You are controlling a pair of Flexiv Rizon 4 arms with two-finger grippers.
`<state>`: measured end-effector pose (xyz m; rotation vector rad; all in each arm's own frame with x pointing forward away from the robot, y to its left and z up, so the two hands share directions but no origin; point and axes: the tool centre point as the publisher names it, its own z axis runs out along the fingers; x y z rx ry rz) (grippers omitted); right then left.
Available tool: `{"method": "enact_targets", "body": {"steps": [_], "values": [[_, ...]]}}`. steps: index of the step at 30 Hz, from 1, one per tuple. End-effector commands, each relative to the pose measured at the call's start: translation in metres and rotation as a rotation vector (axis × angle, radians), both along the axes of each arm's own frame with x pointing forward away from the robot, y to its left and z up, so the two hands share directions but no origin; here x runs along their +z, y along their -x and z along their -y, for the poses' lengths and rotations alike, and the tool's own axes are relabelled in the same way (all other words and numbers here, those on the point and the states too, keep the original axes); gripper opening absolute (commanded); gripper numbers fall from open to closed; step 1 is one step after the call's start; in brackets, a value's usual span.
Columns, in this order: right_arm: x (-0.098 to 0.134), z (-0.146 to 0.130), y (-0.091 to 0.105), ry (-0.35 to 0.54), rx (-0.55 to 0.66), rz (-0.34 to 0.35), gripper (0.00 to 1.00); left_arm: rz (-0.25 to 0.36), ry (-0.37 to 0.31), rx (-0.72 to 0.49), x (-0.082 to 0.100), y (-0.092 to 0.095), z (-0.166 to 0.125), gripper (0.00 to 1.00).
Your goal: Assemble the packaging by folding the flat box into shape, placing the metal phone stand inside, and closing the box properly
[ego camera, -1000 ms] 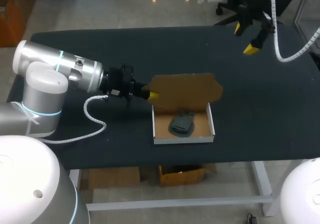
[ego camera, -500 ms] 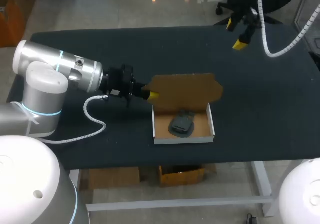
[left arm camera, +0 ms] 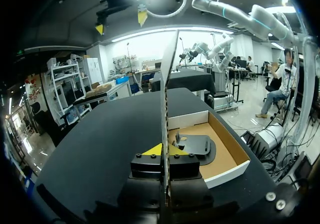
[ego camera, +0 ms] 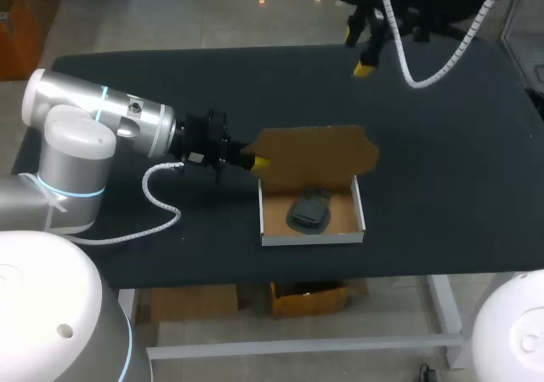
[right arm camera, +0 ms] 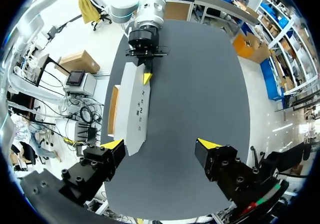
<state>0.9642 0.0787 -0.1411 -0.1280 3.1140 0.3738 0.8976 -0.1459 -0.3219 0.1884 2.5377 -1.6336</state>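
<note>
The cardboard box [ego camera: 312, 229] sits open near the table's front edge, with the dark metal phone stand [ego camera: 308, 212] lying inside it. Its brown lid [ego camera: 319, 152] stands upright. My left gripper [ego camera: 257, 162] is shut on the lid's left edge. In the left wrist view the lid [left arm camera: 166, 84] shows edge-on between the fingers of the left gripper [left arm camera: 165, 151], with the phone stand [left arm camera: 197, 146] and the box [left arm camera: 227, 171] beside it. My right gripper [ego camera: 360, 51] hangs open high over the table's far side. The right wrist view shows the right gripper [right arm camera: 160, 144] behind the lid [right arm camera: 136, 107].
The black table top [ego camera: 459, 169] spreads wide around the box on both sides and behind it. Its front edge runs close below the box. A white cable [ego camera: 161, 199] loops on the table beside my left arm.
My right arm has swung left along the table's far side, toward the space above the box. The left arm, the lid and the box have not moved.
</note>
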Motion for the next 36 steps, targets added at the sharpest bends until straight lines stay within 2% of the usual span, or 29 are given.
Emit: {"method": "enact_targets", "body": {"steps": [1,3,4,7,12,16,26,36], "values": [[-0.005,-0.022,-0.013,0.099,0.012,-0.021,0.71,0.001,0.002,-0.001,-0.006,0.0,0.002,0.0],[-0.008,-0.031,-0.015,0.118,0.019,-0.019,0.47,0.001,0.002,-0.001,-0.006,0.0,0.002,0.0],[-0.011,-0.035,-0.016,0.122,0.021,-0.021,0.45,0.001,0.002,-0.001,-0.006,0.0,0.002,0.0],[-0.017,-0.044,-0.017,0.143,0.024,-0.027,0.47,0.001,0.002,-0.001,-0.006,0.0,0.002,0.0],[-0.028,-0.056,-0.012,0.161,0.027,-0.042,0.44,0.001,0.002,-0.001,-0.006,0.0,0.002,0.0],[-0.04,-0.062,-0.004,0.175,0.025,-0.057,0.45,0.001,0.002,-0.001,-0.006,0.0,0.002,0.0],[-0.058,-0.069,0.02,0.214,0.024,-0.068,0.45,0.001,0.002,-0.001,-0.006,0.0,0.002,0.0],[-0.073,-0.068,0.034,0.227,0.039,-0.078,0.45,0.001,0.002,-0.001,-0.006,0.0,0.002,0.0]]}}
